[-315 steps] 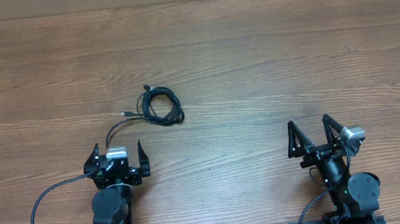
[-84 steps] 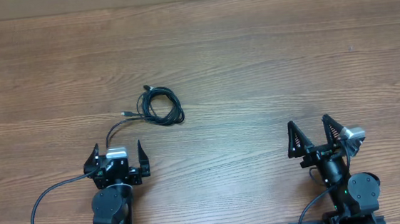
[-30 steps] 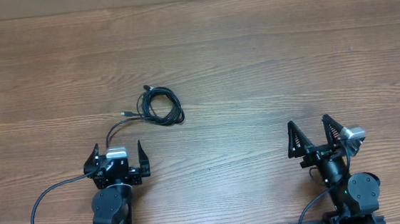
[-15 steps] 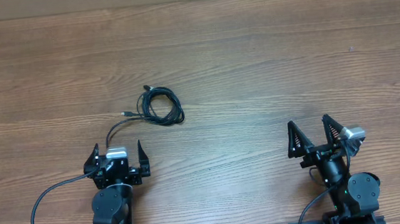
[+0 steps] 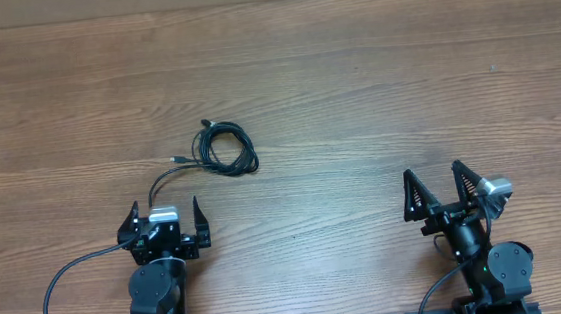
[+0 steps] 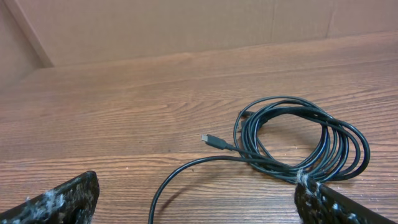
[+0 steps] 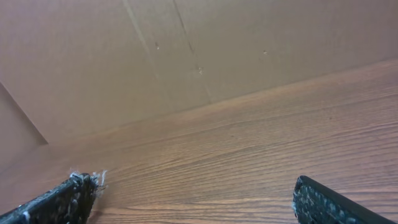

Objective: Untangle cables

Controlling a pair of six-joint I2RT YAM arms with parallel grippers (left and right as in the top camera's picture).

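The cables (image 5: 225, 148) are thin black cords coiled in one tangled bundle on the wooden table, left of centre. One loose end with a small plug (image 5: 175, 161) sticks out to the left, another (image 5: 208, 123) at the top. In the left wrist view the coil (image 6: 298, 140) lies just ahead, with a plug (image 6: 208, 139) and a strand curving toward the camera. My left gripper (image 5: 162, 214) is open and empty, below the bundle. My right gripper (image 5: 433, 185) is open and empty, far to the right, over bare wood.
A brown cardboard wall (image 7: 199, 56) stands along the table's far edge (image 5: 268, 2). Thick black arm cables (image 5: 65, 284) loop near the left base at the front edge.
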